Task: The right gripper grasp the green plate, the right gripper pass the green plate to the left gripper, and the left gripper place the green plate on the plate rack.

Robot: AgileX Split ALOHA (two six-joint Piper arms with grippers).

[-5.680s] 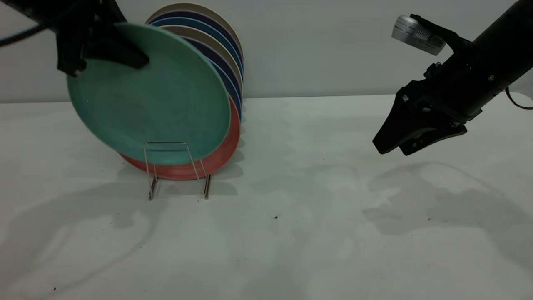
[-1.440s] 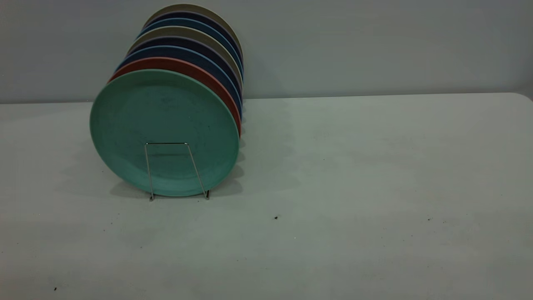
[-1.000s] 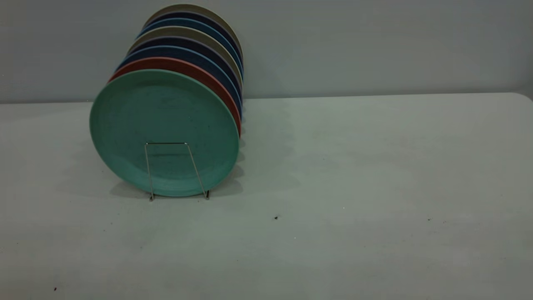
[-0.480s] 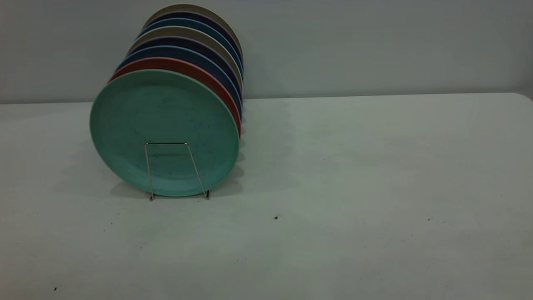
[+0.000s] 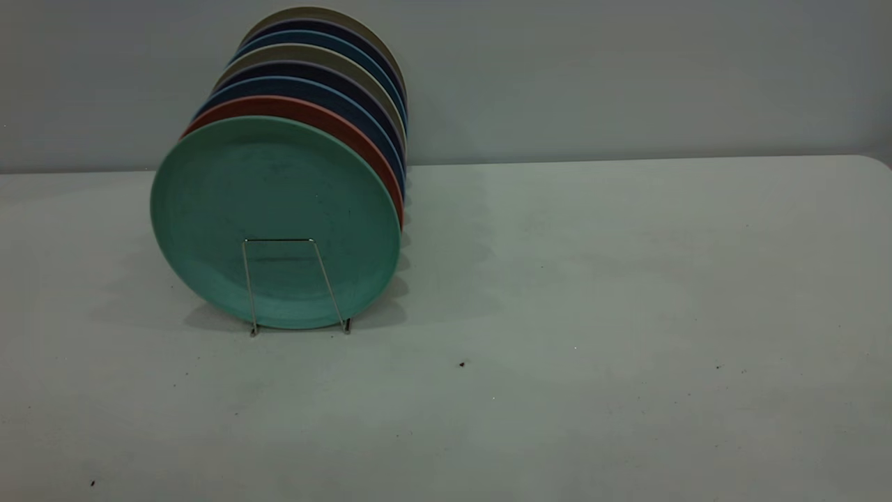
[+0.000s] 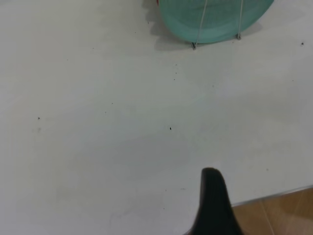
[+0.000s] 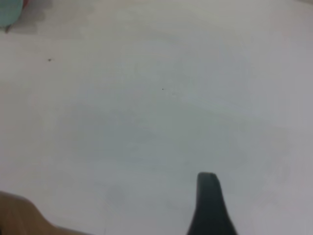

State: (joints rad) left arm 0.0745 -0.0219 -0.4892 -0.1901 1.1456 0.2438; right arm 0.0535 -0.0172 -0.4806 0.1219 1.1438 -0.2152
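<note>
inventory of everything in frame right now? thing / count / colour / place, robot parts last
green plate: 1, teal-green, standing on edge at the front of the row in the rack, table's left side.
salmon-pink plate: 1, directly behind the green one.
dark blue plates: several, exact count unclear, behind the pink one, mixed with the beige.
beige plates: at least 2, one at the very back, one mid-row.
plate rack: 1, silver wire, front loop crossing the green plate's lower face, feet on the table.
table: 1, white, a few dark specks.
wall: grey, behind the table.
left gripper: one black fingertip seen in its wrist view, over the table's near edge, away from the rack.
right gripper: one black fingertip in its wrist view, over bare table.
</note>
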